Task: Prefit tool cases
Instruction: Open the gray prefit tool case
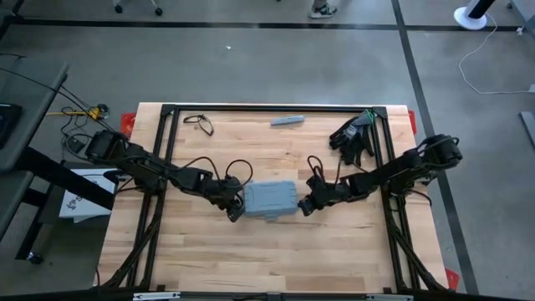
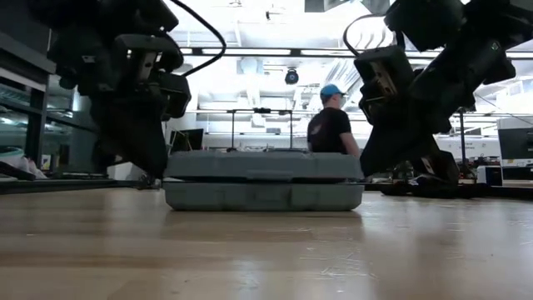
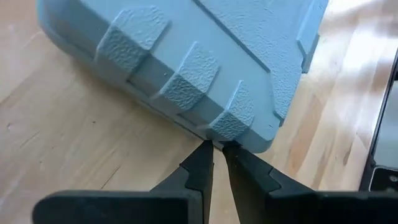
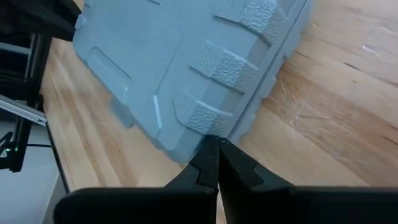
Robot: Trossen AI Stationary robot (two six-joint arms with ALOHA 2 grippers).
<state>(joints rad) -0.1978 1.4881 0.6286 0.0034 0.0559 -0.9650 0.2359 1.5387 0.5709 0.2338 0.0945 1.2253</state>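
The grey-blue tool case [image 1: 270,199] lies closed and flat on its underside in the middle of the table, and shows side-on in the low view [image 2: 263,180]. My left gripper [image 1: 236,211] is slightly open at the case's near-left corner. My right gripper [image 1: 305,205] is shut at the case's right end. In each wrist view the case [image 3: 205,56] [image 4: 186,68] fills the frame just past the fingertips. My left gripper [image 3: 216,147] has its slightly open fingertips against the rounded corner [image 3: 239,127] of the case, low on its side wall by the seam. It comes in slanting down from the table's left. The case stays flat on the table. My right gripper [image 4: 216,142] has its shut fingertips against the case's side edge [image 4: 208,121], beside a ribbed block near a corner. It comes in slanting down from the table's right. The case rests flat on the wood.
Black gloves [image 1: 355,134] lie at the far right and a slim grey bar [image 1: 287,121] at the far middle. A dark looped item [image 1: 199,123] lies far left. A black frame [image 1: 276,109] borders the table. A person [image 2: 331,125] stands in the room behind.
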